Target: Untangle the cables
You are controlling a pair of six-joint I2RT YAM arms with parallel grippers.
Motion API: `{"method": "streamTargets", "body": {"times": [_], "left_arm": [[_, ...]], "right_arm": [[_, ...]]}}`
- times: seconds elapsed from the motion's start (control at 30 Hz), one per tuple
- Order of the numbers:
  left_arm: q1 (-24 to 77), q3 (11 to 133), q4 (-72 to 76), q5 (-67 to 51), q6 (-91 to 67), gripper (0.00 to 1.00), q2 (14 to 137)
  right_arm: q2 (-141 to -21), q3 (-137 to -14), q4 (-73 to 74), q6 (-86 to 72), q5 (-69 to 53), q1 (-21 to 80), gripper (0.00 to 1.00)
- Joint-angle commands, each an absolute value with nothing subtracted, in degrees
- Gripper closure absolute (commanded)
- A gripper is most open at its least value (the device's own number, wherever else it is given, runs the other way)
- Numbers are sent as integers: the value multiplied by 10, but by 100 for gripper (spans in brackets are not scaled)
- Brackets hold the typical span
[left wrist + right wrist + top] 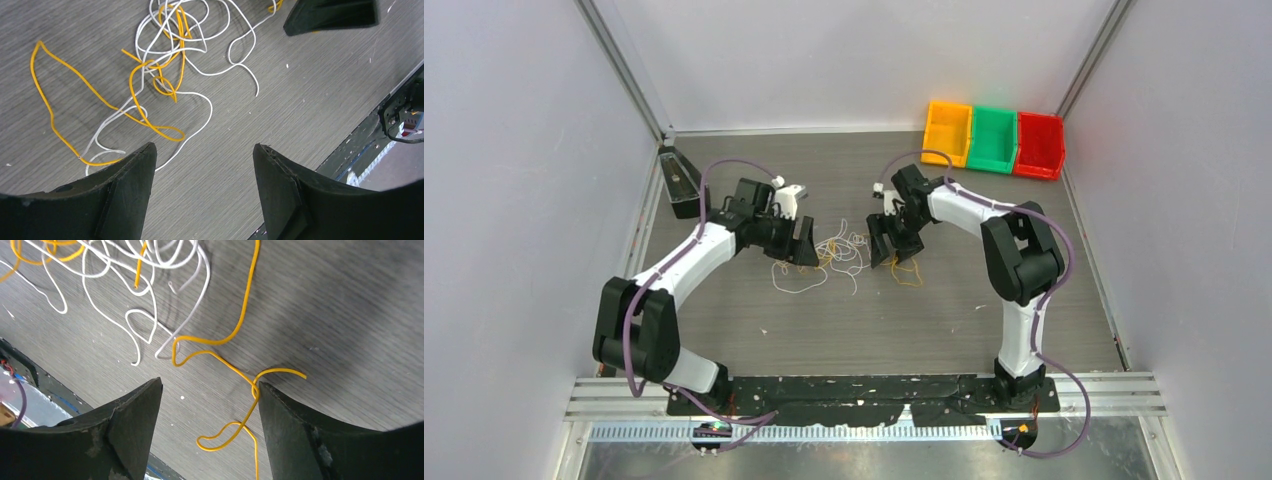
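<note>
Grey wood-grain worktop (924, 320) lies between pale booth walls, with an orange bin (948, 130), a green bin (993, 138) and a red bin (1039, 143) side by side in its far right corner. The cables (832, 256) lie in a loose tangle near the middle of the worktop, between the two hands, white strands (206, 275) looped through yellow-orange ones.

The left hand (801, 245) hangs at the tangle's left edge, jaws wide apart with nothing between them. The right hand (890, 247) hangs at the tangle's right edge, jaws also wide apart and gripping nothing. A yellow-orange strand (248, 290) trails out of the tangle and curls across the worktop between its fingers, passing close to one fingertip. Whether it touches cannot be told.
</note>
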State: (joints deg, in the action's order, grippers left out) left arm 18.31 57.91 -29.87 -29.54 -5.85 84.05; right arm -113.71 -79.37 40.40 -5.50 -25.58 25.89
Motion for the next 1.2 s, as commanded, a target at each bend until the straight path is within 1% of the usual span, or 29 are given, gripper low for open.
{"method": "streamTargets", "body": {"times": [0.0, 0.13, 0.23, 0.3, 0.37, 0.4, 0.43, 0.47, 0.5, 0.53, 0.57, 0.6, 0.67, 0.8, 0.93, 1.0, 1.17], "left_arm": [[185, 560, -260, -293, -69, 28, 816], [185, 560, -266, -287, -65, 28, 812], [185, 555, -269, -282, -59, 28, 808], [185, 553, -271, -280, -60, 28, 809], [185, 549, -273, -280, -59, 27, 807], [185, 547, -271, -280, -59, 28, 805], [185, 545, -270, -279, -58, 28, 806], [185, 544, -270, -278, -56, 27, 806], [185, 544, -270, -279, -53, 27, 808], [185, 545, -270, -282, -51, 25, 810], [186, 546, -274, -283, -45, 24, 816], [186, 552, -283, -278, -38, 22, 824], [187, 567, -312, -255, -24, 21, 847], [187, 584, -334, -189, -11, 22, 891], [187, 622, -368, -112, -3, 30, 933], [186, 639, -385, -83, 15, 37, 951], [176, 658, -416, -73, 19, 63, 980]], "right_arm": [[-1139, -838, 389, -76, -227, 260, 24], [-1161, -869, 397, -78, -166, 264, 25], [-1171, -888, 394, -85, -162, 265, 26], [-1178, -901, 393, -86, -161, 265, 30], [-1184, -908, 393, -83, -163, 265, 40], [-1186, -910, 392, -83, -164, 265, 47], [-1187, -911, 392, -82, -165, 265, 51], [-1188, -911, 391, -80, -167, 265, 59], [-1188, -911, 392, -79, -171, 265, 64], [-1188, -910, 392, -75, -174, 265, 74], [-1185, -909, 392, -72, -179, 265, 78], [-1183, -908, 395, -66, -187, 263, 89], [-1176, -908, 402, -52, -208, 260, 94], [-1132, -894, 414, -10, -230, 243, 94], [-1072, -880, 436, 46, -235, 212, 94], [-1030, -869, 443, 61, -235, 192, 95], [-963, -846, 447, 74, -238, 125, 95]]}}
